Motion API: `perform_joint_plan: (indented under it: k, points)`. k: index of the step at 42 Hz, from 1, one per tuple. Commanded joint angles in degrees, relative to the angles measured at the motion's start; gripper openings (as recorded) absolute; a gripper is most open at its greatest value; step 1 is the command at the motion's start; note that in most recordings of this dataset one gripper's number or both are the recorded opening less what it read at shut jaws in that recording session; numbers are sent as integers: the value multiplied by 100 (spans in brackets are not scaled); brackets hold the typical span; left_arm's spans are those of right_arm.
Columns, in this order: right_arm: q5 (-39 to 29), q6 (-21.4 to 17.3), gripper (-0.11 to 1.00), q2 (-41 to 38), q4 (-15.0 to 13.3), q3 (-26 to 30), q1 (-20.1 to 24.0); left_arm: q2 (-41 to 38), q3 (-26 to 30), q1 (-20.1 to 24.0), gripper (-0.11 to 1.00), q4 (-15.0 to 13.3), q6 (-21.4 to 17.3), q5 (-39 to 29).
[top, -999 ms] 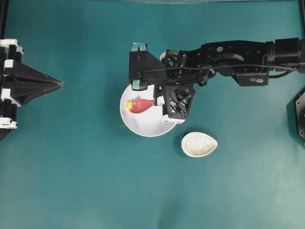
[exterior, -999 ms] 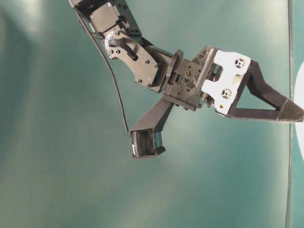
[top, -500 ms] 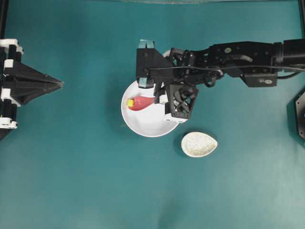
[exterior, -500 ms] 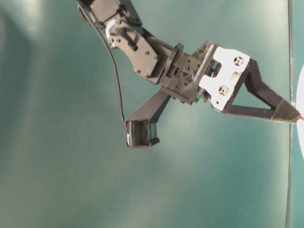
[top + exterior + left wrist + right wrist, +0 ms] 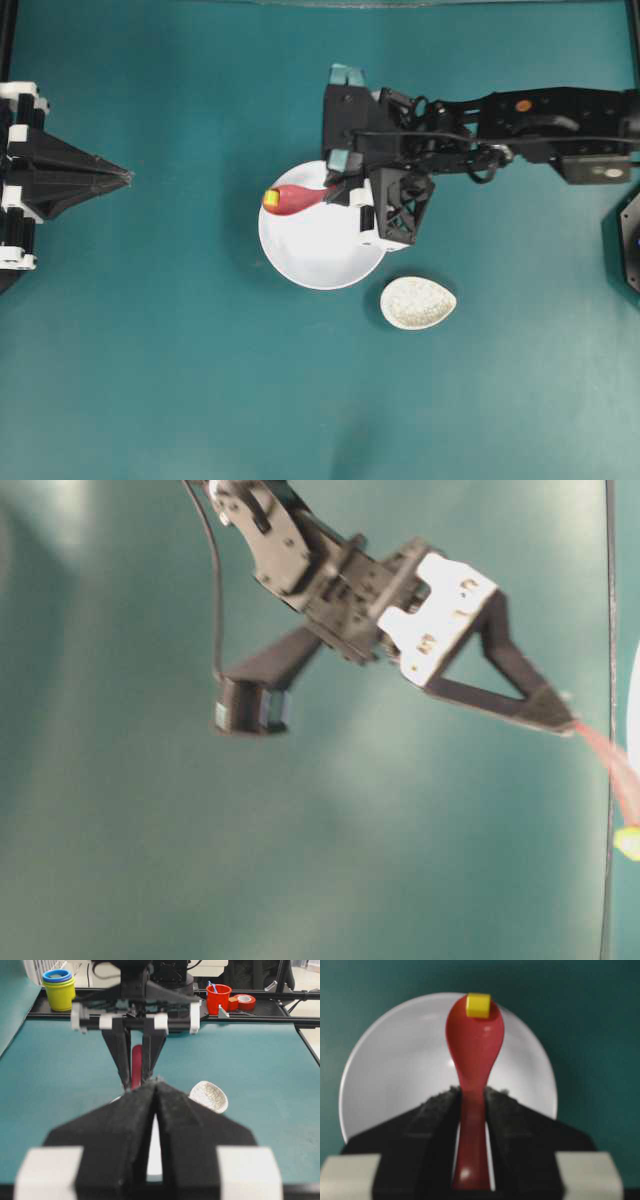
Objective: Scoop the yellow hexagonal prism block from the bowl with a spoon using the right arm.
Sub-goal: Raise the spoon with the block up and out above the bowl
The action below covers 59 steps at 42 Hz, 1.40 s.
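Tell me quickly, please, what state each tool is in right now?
Left tool: closed, holding nothing.
Right tool: closed on the spoon, which carries the yellow block.

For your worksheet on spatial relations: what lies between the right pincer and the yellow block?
The spoon: its handle is clamped in the right pincer and its scoop reaches to the block at the tip, shown in the right wrist view.

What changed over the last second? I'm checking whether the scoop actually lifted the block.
The right gripper, shut on the spoon, moved slightly upward in the overhead view. The yellow block rode along at the scoop's tip, which now sits at the bowl's upper-left rim instead of inside it. The bowl slid slightly to the right; the spoon rest and shut left gripper stayed put.
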State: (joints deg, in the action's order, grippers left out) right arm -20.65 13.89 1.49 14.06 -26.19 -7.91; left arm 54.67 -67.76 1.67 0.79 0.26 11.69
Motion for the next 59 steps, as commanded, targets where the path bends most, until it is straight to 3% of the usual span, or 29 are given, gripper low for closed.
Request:
perform_joint_plan:
  k: [1, 17, 30, 59]
  points:
    - [316, -9, 23, 378, 18, -79, 18, -26, 141, 9, 1, 9, 9, 35]
    - [1644, 62, 23, 1635, -9, -993, 97, -26, 141, 9, 0, 9, 9, 35]
    - [1811, 9, 23, 2364, -9, -1459, 97, -26, 149, 18, 1, 0, 9, 35]
    - [1775, -149, 23, 2417, 35, -1485, 202, -18, 149, 9, 1, 9, 9, 18]
